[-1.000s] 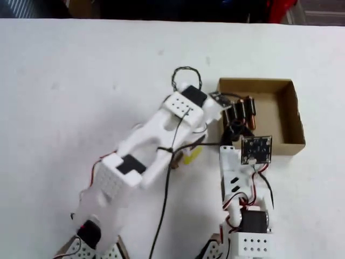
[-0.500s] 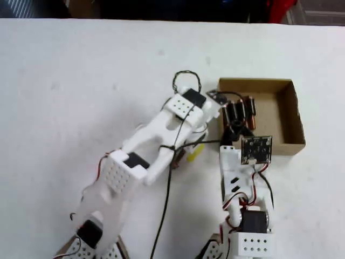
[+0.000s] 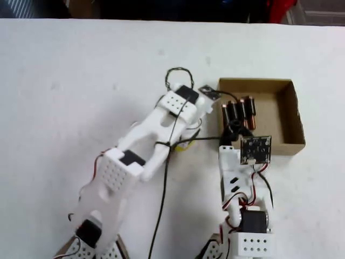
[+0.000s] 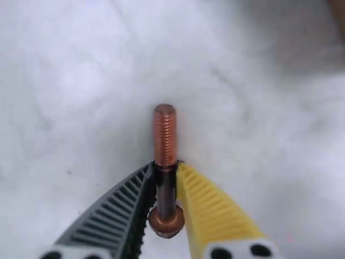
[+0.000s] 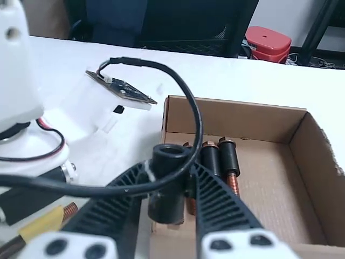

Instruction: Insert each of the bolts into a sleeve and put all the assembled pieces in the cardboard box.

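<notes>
White table [image 4: 81, 81]; bolt [image 4: 164, 135] clamped in left pincer [image 4: 165, 165], thread protruding past tips.

A flat white counter [image 3: 81, 65] is stretching out; beyond its far edge a squat red round tub [image 5: 268, 42] is sitting.

Cardboard box [image 5: 237, 116] (near side) in frame
</notes>
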You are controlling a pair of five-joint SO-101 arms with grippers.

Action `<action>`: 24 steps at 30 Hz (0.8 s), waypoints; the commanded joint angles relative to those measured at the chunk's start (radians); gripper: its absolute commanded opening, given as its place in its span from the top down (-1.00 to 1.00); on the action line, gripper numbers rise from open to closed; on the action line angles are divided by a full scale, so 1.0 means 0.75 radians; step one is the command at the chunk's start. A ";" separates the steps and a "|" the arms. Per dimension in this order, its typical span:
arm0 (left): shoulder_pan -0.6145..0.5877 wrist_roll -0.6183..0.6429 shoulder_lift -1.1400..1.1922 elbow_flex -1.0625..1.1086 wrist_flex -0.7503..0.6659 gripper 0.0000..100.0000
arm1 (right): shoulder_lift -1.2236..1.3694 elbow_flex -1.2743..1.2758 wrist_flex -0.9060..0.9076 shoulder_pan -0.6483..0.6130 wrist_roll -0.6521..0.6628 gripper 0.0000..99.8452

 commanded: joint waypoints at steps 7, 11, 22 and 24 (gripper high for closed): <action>-0.036 0.004 -0.021 0.076 -0.053 0.84 | -0.015 0.012 0.007 0.017 -0.004 0.97; -0.064 -0.004 -0.011 0.084 0.018 0.84 | -0.015 0.012 0.007 0.017 -0.004 0.97; -0.175 -0.309 -0.009 0.149 0.094 0.94 | -0.013 0.012 0.009 0.017 -0.004 0.97; -0.193 -0.374 -0.009 0.180 0.090 0.96 | -0.013 0.012 0.009 0.017 -0.004 0.97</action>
